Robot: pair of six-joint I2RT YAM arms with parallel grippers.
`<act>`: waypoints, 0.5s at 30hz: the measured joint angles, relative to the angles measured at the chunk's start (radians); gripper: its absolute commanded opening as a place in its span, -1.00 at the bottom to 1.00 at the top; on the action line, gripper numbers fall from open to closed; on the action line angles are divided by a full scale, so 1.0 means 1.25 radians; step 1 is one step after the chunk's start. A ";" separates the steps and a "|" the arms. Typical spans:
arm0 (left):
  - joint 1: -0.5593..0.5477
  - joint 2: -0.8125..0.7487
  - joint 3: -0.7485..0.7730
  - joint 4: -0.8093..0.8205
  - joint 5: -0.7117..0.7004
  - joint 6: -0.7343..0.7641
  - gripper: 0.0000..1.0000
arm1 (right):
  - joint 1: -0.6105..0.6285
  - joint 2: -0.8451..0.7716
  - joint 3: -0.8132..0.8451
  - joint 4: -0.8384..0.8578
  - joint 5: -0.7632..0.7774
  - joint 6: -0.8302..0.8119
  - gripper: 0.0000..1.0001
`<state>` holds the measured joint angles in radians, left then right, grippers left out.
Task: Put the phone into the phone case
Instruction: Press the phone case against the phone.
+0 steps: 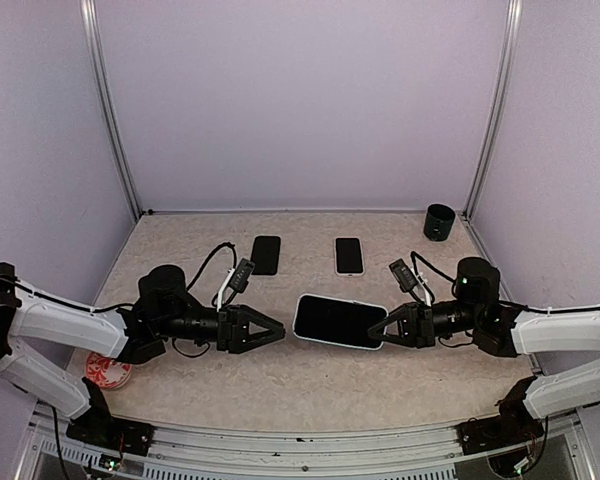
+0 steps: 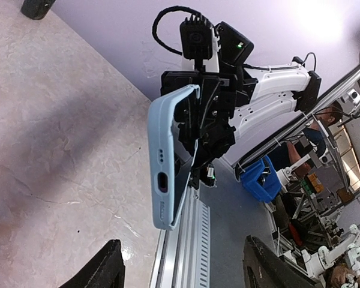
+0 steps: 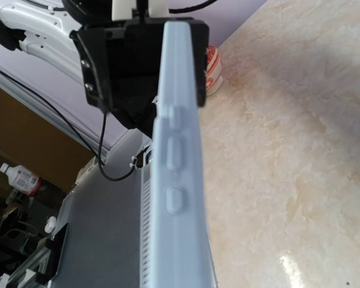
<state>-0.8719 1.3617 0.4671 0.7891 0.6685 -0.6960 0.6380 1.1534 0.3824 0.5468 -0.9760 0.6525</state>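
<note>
Top external, phone [image 1: 338, 320] in phone case [image 1: 338, 342], right claw [image 1: 384, 330] holding

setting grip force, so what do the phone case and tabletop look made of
Phone case: pale blue, matte, probably soft silicone or rubbery plastic, given its moulded buttons and rounded edges. Tabletop: beige marbled pattern with a glossy glare patch, perhaps laminate or polished stone.

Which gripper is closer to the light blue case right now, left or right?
Right. The right gripper is shut on one end of the light blue case. The left gripper stands open just off the opposite end, not touching it.
</note>
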 measured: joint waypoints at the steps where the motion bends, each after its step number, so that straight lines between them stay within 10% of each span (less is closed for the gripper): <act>1: -0.004 0.004 0.002 -0.009 -0.008 0.004 0.34 | 0.000 0.000 0.000 0.000 0.000 0.001 -1.00; 15: -0.064 -0.044 0.078 -0.226 -0.212 0.125 0.96 | 0.000 0.000 0.029 -0.060 0.018 -0.010 -1.00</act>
<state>-0.9520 1.3067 0.5644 0.5068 0.4030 -0.5392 0.6380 1.1530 0.4187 0.4713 -0.9535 0.6399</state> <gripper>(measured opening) 0.926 0.084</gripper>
